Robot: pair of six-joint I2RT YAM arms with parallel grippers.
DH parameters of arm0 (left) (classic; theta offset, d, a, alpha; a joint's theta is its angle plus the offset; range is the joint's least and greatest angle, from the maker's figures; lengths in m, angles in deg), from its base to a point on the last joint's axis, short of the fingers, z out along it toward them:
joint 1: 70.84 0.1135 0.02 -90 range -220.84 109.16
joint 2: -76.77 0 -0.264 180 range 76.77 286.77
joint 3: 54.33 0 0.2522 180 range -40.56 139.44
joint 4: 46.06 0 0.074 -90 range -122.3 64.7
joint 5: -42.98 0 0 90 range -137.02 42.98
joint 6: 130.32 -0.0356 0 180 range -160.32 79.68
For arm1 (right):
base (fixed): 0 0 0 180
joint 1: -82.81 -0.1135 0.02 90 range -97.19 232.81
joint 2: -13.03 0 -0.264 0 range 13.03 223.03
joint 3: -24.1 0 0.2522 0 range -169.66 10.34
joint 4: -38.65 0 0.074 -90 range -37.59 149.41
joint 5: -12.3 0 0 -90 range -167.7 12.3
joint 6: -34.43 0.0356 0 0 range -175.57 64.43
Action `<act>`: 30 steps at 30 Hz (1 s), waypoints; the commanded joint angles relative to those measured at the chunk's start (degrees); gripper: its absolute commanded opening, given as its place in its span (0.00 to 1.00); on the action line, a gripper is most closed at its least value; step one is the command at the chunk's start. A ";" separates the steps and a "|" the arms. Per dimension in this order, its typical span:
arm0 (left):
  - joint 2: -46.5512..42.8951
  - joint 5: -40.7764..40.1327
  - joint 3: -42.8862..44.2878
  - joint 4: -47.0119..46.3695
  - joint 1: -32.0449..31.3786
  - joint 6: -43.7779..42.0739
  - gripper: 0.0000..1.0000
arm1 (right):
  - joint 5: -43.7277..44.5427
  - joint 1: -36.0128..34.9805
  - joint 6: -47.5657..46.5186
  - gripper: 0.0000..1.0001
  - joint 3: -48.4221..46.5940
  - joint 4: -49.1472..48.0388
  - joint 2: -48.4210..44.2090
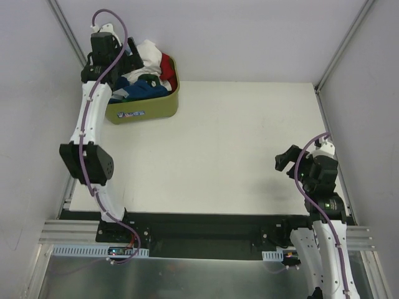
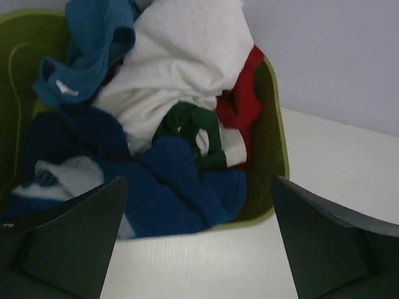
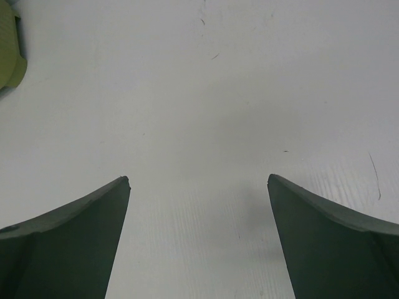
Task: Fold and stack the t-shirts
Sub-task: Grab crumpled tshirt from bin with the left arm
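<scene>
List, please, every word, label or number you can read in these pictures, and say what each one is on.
No text is legible.
Small sticker on the front wall of the olive-green plastic tub: bluish marks, too small and blurred to read.
White tag on the teal cloth shirt: blurred, no letters discernible.

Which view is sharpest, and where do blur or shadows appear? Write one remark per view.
Top external: sharpest, evenly lit, no glare on the table. Left wrist: the t-shirts look slightly soft, the left gripper dark and blurred. Right wrist: table scratches crisp, a faint shadow beneath the right gripper.
</scene>
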 commanded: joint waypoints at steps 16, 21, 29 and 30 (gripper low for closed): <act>38.89 -9.19 29.46 -11.69 0.20 -14.79 0.85 | -2.19 0.16 -1.75 0.97 -2.29 -0.34 -0.47; 37.41 -7.69 29.37 -12.57 0.12 -13.13 0.39 | -3.07 0.16 -1.93 0.97 -1.76 -0.61 0.50; 28.19 -6.29 29.37 -16.17 -0.94 -14.00 0.15 | -2.72 0.07 -2.11 0.97 -1.76 -0.87 1.03; 27.21 -6.28 29.37 -16.35 -1.11 -14.26 0.11 | -2.72 0.16 -2.11 0.97 -1.76 -0.87 1.11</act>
